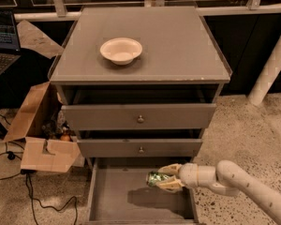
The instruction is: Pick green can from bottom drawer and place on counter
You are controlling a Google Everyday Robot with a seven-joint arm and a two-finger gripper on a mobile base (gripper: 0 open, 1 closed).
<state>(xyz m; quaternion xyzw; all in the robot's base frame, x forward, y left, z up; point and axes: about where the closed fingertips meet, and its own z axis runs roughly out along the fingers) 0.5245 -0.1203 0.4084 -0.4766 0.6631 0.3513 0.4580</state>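
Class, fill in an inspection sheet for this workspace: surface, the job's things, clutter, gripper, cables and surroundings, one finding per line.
Surface: counter, flat and grey, with a cream bowl on it.
Job's things: green can held above the floor of the open bottom drawer, on which its shadow falls.
Clutter: open cardboard box on the ground left of the cabinet.
Gripper: gripper reaches in from the right, fingers closed on the can.
Cables: black cable on the ground by the box.
Surroundings: laptop at left, white post at right.
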